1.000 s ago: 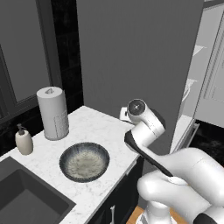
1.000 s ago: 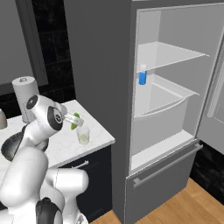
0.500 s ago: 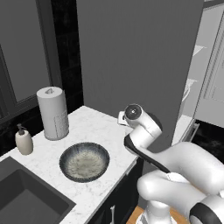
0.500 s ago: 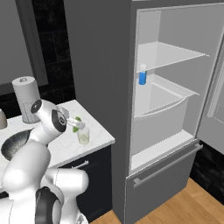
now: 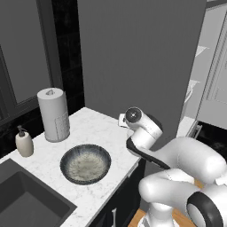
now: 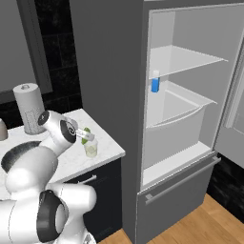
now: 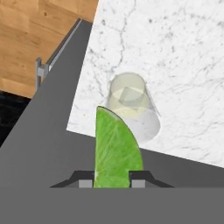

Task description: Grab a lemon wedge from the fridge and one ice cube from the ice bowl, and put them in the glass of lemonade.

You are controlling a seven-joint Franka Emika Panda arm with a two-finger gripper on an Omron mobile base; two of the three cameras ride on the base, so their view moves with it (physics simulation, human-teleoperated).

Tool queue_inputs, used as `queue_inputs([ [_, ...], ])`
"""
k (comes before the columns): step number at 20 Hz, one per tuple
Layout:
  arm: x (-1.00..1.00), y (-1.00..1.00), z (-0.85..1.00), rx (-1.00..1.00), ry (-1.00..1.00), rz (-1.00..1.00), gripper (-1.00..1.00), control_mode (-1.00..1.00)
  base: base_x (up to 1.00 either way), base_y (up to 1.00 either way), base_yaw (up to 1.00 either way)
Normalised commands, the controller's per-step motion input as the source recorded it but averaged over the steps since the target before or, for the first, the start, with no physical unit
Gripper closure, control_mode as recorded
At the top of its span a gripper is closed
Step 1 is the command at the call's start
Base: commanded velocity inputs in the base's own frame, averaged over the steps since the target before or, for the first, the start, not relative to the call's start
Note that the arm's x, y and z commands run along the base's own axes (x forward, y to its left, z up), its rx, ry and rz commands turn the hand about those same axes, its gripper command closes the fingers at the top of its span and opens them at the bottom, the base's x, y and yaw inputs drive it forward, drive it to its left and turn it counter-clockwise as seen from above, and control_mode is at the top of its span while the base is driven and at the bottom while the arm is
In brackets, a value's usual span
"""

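In the left base view, the ice bowl (image 5: 85, 163) sat at lower centre on the marble counter (image 5: 99, 128), so the ice step looked not yet done. In the right base view, the gripper (image 6: 87, 137) hung at centre left just above the glass of lemonade (image 6: 91, 148), with the fridge (image 6: 181, 114) open on the right. In the hand view, the jaws were clamped narrow on the lemon wedge (image 7: 116, 151) at bottom centre, the glass just above it mid-frame, so the wedge looked fetched but not dropped.

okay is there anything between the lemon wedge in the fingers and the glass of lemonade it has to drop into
Nothing visible stands in the way. In the hand view the lemon wedge is pinched in the gripper, and the glass of lemonade sits just past it on the marble counter, its mouth uncovered, with bare counter around it.
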Motion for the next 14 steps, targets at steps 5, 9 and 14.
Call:
queue_inputs([
  [5, 0.18, 0.00, 0.00, 0.00, 0.00, 0.00, 1.00, -1.00, 0.00, 0.00, 0.00],
  [9, 0.10, 0.00, -0.02, 0.00, 0.00, 0.00, 1.00, -1.00, 0.00, 0.00, 0.00],
  [14, 0.05, 0.00, -0.13, 0.00, 0.00, 0.00, 1.00, -1.00, 0.00, 0.00, 0.00],
])
